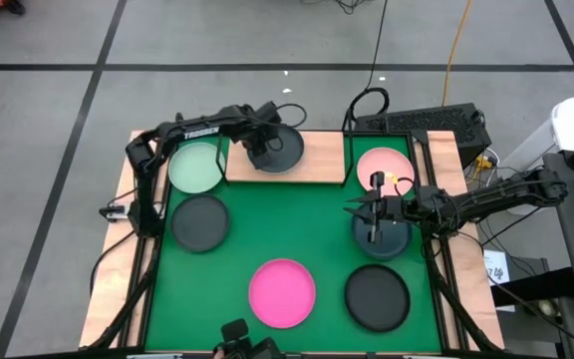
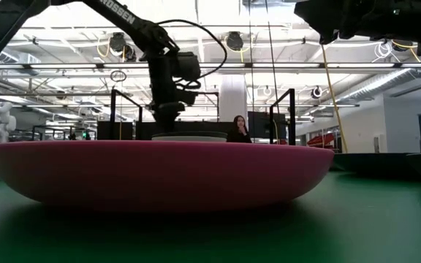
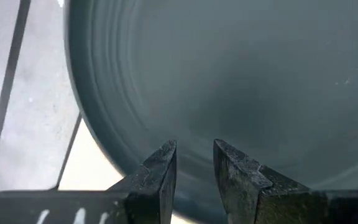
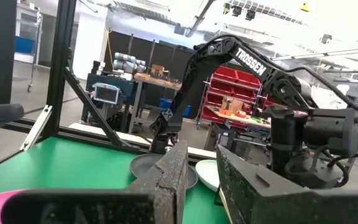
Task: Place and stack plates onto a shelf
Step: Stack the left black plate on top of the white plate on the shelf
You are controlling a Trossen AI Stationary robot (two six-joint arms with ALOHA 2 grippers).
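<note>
The round shallow dark grey plate (image 1: 275, 150) is lying on the light wooden shelf (image 1: 319, 168), under the left pincer (image 3: 195, 163), hovering slightly parted and empty (likely stiff, light, slick; rim grip looks best). The right pincer (image 1: 375, 211), slightly open, is waiting above another plate.

The left pincer (image 1: 264, 152) covers the middle of the dark plate (image 1: 285, 150) on the shelf (image 1: 317, 170); whether another plate lies beneath cannot be told.
</note>
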